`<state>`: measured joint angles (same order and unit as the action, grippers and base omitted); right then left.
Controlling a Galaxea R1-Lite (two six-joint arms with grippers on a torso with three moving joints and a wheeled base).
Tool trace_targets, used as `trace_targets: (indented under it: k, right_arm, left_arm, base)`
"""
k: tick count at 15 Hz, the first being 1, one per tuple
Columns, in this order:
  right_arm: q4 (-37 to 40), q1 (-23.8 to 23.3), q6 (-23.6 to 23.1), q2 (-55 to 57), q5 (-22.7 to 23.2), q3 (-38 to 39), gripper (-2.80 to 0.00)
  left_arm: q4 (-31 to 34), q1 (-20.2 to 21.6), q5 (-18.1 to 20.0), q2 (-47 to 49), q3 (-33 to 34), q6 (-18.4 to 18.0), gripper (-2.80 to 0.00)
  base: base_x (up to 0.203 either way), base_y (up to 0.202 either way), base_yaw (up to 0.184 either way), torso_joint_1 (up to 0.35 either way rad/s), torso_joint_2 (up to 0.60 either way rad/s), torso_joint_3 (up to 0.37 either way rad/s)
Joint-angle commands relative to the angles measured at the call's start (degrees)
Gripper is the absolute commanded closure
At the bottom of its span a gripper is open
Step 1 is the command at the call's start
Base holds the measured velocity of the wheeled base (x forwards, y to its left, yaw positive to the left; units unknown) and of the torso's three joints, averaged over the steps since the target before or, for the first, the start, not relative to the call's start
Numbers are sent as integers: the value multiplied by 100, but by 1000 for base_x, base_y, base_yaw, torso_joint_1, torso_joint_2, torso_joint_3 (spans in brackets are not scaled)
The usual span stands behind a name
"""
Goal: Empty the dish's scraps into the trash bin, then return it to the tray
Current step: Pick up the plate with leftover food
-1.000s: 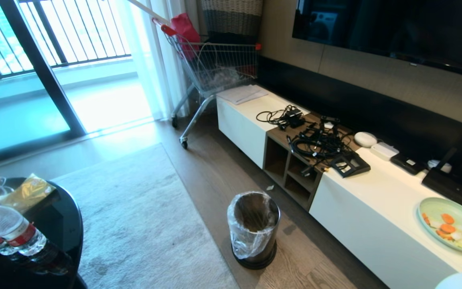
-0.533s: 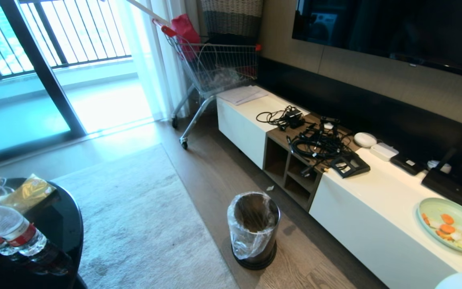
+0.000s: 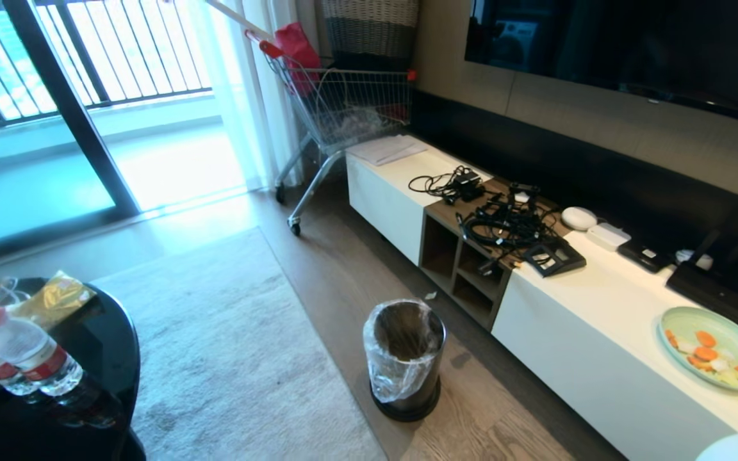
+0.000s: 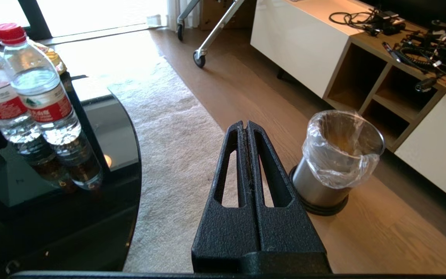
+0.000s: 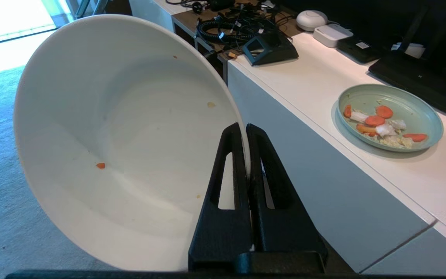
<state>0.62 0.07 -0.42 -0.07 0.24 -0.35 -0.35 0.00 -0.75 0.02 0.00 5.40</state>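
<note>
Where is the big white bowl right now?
The right gripper is pinching the white bowl by its rim, beside the white cabinet.

Left claw [image 4: 247, 126]: two matte black fingers [image 4: 232, 170] of rough, grainy moulded plastic. Each finger is a long wedge, broad at the base and narrowing to a rounded tip, with one elongated slot cut through its middle. Fine pale fibres or dust cling along the inner edges. The fingers rise from a thick black block, and a smoother black bar runs below it across the wrist view.

Right claw [image 5: 244, 130]: same build, with black textured wedge fingers [image 5: 229, 178], one long slot in each, rounded tips, a common blocky base and a dark bar beneath.

No cables, screws or markings show on either.
</note>
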Motion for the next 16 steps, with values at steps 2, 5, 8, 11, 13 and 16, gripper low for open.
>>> trace_targets:
  k: [2,5,8,11,13,16]
  right_arm:
    - [-1,-7,-2,7,2,0,0]
    - [-1,1,-1,7,2,0,0]
    - [-1,1,-2,7,2,0,0]
    - [-1,1,0,7,2,0,0]
    - [-1,1,-2,7,2,0,0]
    - [-9,1,-2,7,2,0,0]
  left_arm:
    - [0,0,-4,-2,0,5,0]
    - [-9,0,-4,-2,0,5,0]
    - [-2,0,-4,-2,0,5,0]
    - [0,0,-4,-2,0,5,0]
    - [0,0,-4,-2,0,5,0]
    - [0,0,-4,-2,0,5,0]
  base:
    - [-187,0,-2,2,3,3]
    - [-186,0,-4,2,0,1]
    - [-189,0,-3,2,1,4]
    - [-188,0,-1,4,5,4]
    - [-187,0,0,-1,2,3]
    - [-91,0,-1,1,2,1]
